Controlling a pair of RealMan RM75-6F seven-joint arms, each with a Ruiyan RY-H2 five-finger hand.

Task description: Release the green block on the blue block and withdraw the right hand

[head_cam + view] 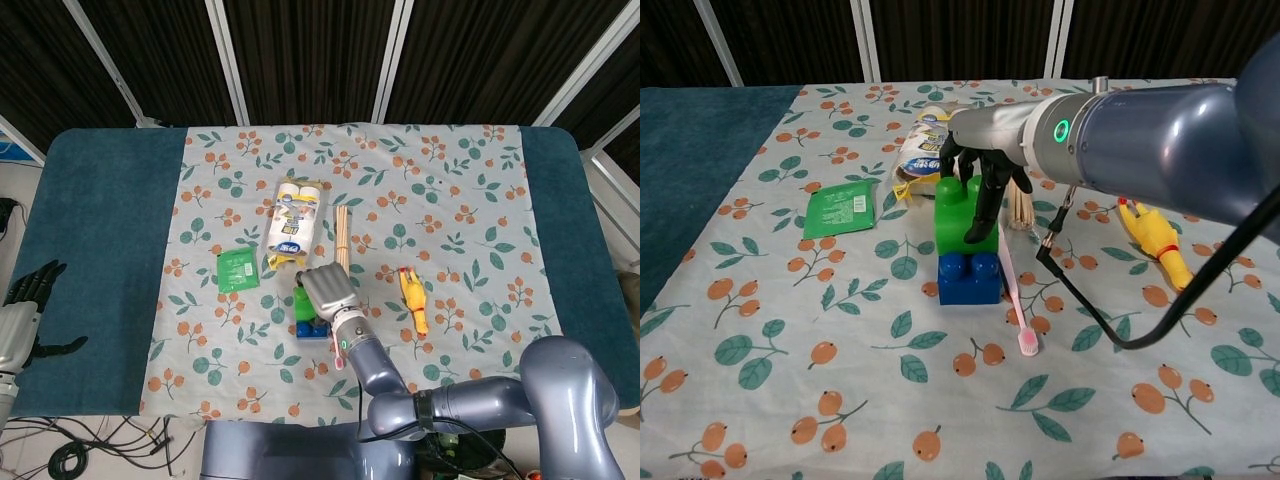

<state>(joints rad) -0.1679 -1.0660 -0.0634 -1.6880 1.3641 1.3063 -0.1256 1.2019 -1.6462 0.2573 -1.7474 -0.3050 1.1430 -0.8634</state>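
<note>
The green block [958, 213] stands on top of the blue block [970, 277] near the middle of the leaf-patterned cloth. My right hand [978, 160] grips the green block from above, fingers [987, 207] running down its right face. From the head view the right hand [326, 288] covers part of the green block [299, 297]; the green block's left side and most of the blue block [307, 327] show. My left hand [22, 318] is open above the table's left end, holding nothing.
A pink toothbrush [1014, 303] lies against the blue block's right side. A green packet [841, 210] sits to the left, a tissue pack [296, 222] and wooden sticks [343, 236] behind, a yellow rubber chicken [1154, 236] to the right. A black cable [1090, 308] hangs from my right arm.
</note>
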